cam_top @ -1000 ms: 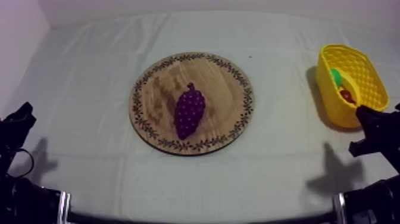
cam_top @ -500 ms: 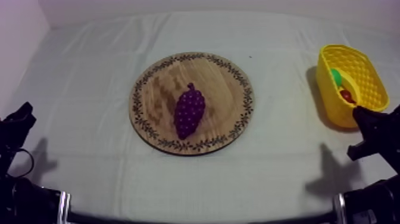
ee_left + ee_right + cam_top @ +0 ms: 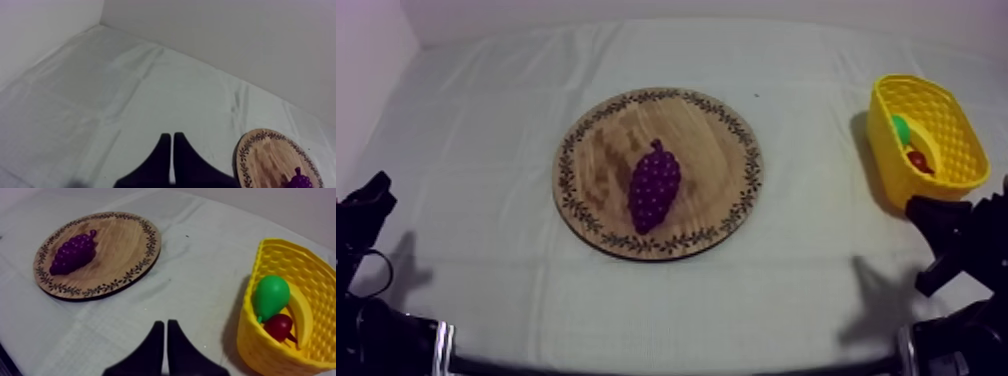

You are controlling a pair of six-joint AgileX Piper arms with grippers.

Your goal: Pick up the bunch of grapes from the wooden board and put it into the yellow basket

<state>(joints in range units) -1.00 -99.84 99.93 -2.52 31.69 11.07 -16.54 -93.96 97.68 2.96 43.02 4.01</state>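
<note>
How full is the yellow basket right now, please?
Partly full: the yellow basket holds a pear, a small red fruit and a banana. The grapes lie on the board.

The left wrist view's edge is cutting off the wooden board (image 3: 262,155) and most of the bunch of grapes (image 3: 298,180). The right wrist view's edge is cropping the yellow basket (image 3: 255,343), where the pear (image 3: 271,294) and small red fruit (image 3: 278,325) are hiding part of the banana (image 3: 304,315).
</note>
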